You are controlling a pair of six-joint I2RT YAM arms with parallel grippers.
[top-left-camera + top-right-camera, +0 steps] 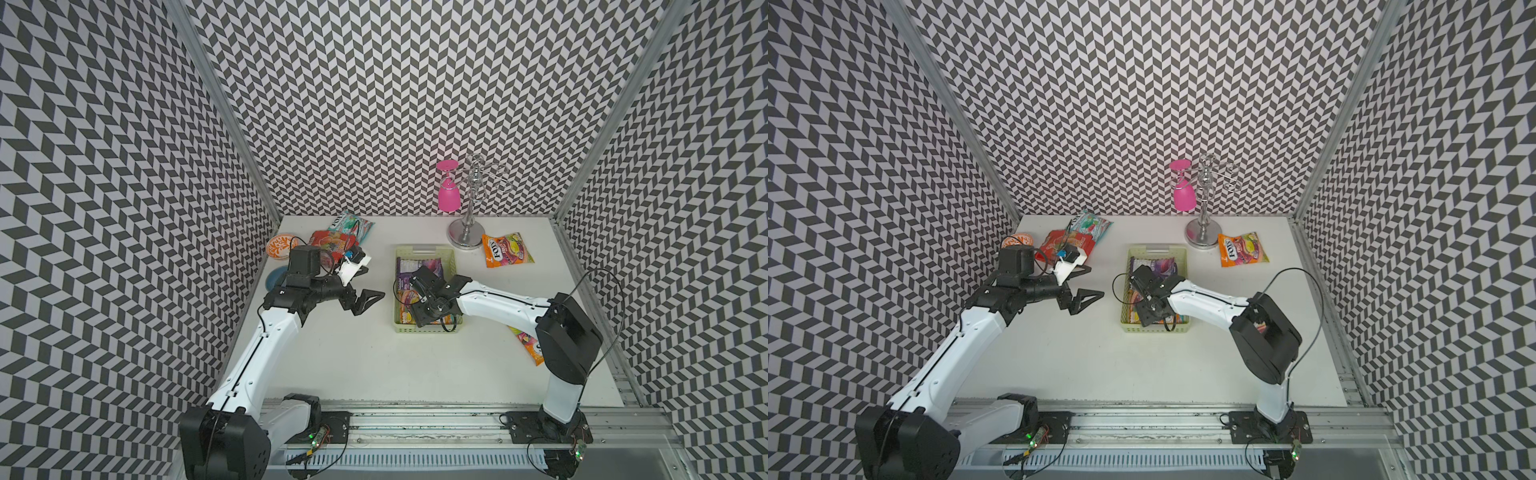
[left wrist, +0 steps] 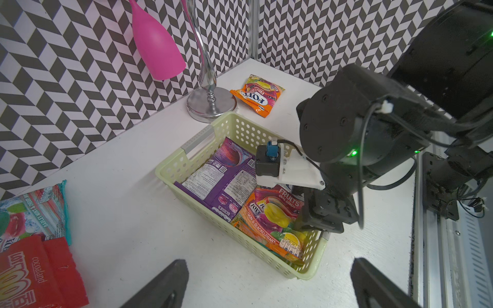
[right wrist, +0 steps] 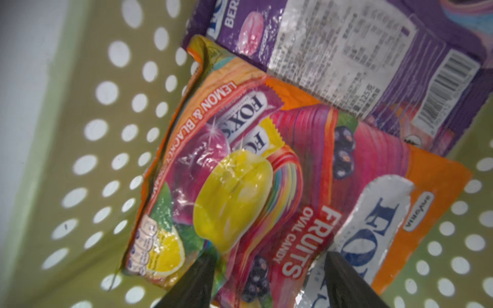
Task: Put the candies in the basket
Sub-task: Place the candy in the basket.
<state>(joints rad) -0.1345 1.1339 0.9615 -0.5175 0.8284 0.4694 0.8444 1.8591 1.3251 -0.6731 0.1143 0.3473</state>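
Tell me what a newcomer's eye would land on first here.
The black-and-white chevron walls dominate everything around the white table. Against them, the hot pink glass hanging upside down on the chrome stand at the back stands out. At mid-table, the pale green basket holds a purple bag and an orange bag, with the right gripper open over the orange one.

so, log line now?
left gripper open, empty | right gripper open above orange Fruits bag in basket | purple Berries bag in basket | outside: teal bag, red bag, orange bag, half-hidden orange bag
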